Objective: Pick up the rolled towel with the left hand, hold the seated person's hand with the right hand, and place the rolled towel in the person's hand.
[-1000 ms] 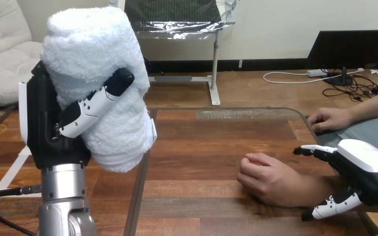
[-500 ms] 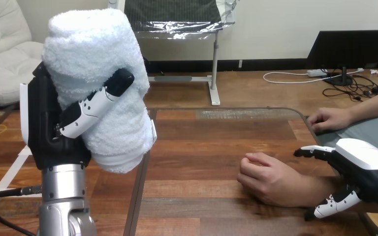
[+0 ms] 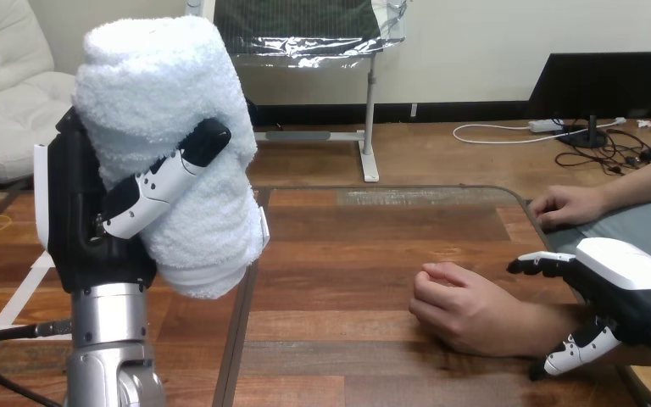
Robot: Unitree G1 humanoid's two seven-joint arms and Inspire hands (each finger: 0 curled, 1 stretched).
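The left hand (image 3: 89, 222) clasps the rolled towel (image 3: 165, 136) upright; the right hand (image 3: 625, 284), spread wide, straddles the person's wrist (image 3: 527, 326), contact hidden

I read no text, label, number or sign anywhere, neither on the rolled towel (image 3: 161, 102) nor the table (image 3: 347, 254).

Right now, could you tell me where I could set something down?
Bare: the middle of the table, between the towel in the left hand and the person's near hand. Crowded: right side, where the right hand flanks that wrist.
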